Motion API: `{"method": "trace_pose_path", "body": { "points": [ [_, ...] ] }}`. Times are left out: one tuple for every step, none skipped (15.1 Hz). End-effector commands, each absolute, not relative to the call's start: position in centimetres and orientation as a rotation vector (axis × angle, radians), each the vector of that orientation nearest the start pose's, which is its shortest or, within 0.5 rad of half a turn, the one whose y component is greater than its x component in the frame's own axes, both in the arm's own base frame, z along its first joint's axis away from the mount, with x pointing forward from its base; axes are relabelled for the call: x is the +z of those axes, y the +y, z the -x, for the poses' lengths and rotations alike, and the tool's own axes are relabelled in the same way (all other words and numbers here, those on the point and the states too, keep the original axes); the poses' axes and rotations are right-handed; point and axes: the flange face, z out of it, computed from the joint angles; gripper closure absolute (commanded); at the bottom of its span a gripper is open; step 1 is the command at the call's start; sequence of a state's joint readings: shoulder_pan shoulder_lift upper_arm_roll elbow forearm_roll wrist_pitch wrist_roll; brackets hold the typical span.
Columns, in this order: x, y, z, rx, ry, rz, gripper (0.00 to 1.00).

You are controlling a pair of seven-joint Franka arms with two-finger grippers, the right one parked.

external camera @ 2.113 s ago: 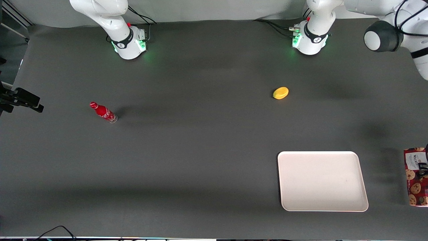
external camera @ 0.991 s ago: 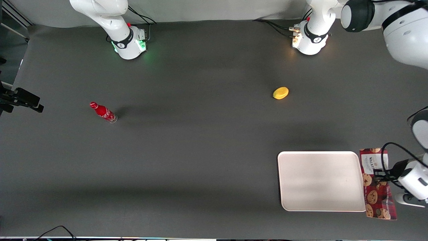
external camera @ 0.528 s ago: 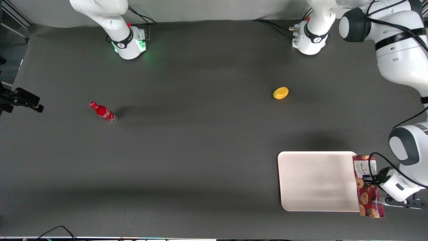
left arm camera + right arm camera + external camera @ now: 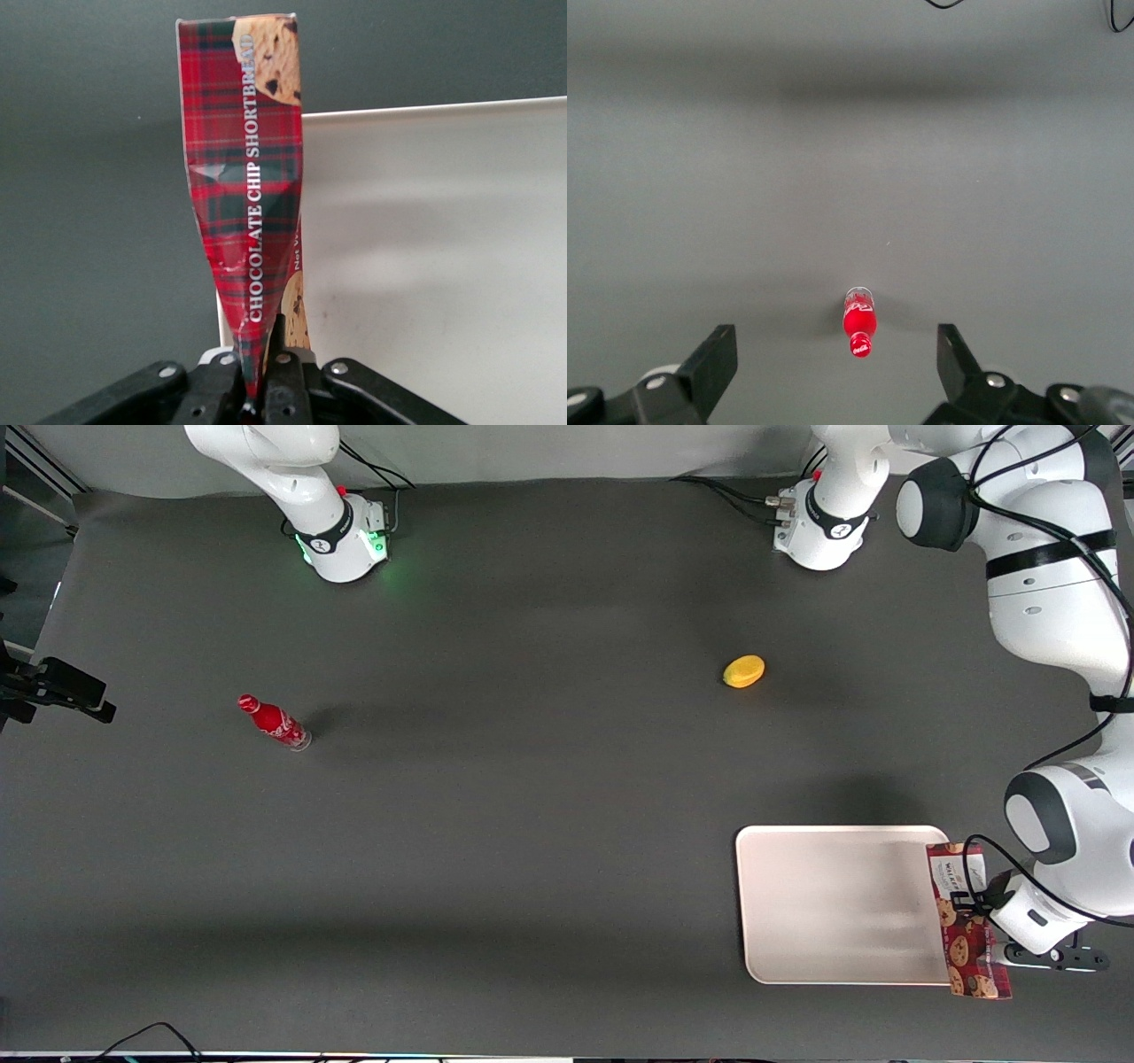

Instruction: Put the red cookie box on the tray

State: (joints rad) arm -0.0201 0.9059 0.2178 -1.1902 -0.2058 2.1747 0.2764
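Gripper: left arm's gripper (image 4: 257, 372) is clamped tight on the red cookie box (image 4: 248, 190), pinching the card so it creases, and hangs over the tray edge nearest the working arm's end of the table.
Red cookie box: held in the air (image 4: 966, 921), overlapping the tray rim, mostly off it.
Tray: cream tray (image 4: 837, 903) lies flat with nothing on it.
Step in hand: carrying the box across; I judge it should travel toward the tray's middle, clear of the rim, then lower flat before letting go.
Risk: the crushed card may spring or tip on release.
Farther off: yellow object (image 4: 743, 671); red bottle (image 4: 274, 723), toward the parked arm's end.
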Motion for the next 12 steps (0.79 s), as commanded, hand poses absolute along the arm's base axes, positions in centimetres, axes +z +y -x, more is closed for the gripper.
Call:
{"method": "trace_pose_path", "body": {
  "points": [
    [25.2, 9.6, -76.0, -0.163, 0.067, 3.123, 0.88],
    [25.0, 9.6, -76.0, -0.159, 0.063, 3.125, 0.37],
    [25.0, 9.6, -76.0, -0.167, 0.053, 3.137, 0.08],
    [25.1, 9.5, -76.0, -0.171, 0.054, 3.145, 0.05],
    [25.2, 9.5, -76.0, -0.171, 0.056, 3.146, 0.01],
    [25.9, 9.6, -76.1, -0.183, 0.052, 3.146, 0.00],
    [26.8, 9.7, -76.0, -0.184, 0.050, 3.149, 0.00],
    [28.0, 10.0, -76.0, -0.192, 0.039, 3.151, 0.00],
    [29.5, 10.2, -75.7, -0.184, 0.034, 3.158, 0.00],
    [31.1, 10.1, -75.4, -0.154, 0.030, 3.172, 0.00],
    [33.2, 10.0, -75.0, -0.136, 0.031, 3.182, 0.00],
    [35.4, 9.9, -74.6, -0.130, 0.039, 3.185, 0.00]
  ]
}}
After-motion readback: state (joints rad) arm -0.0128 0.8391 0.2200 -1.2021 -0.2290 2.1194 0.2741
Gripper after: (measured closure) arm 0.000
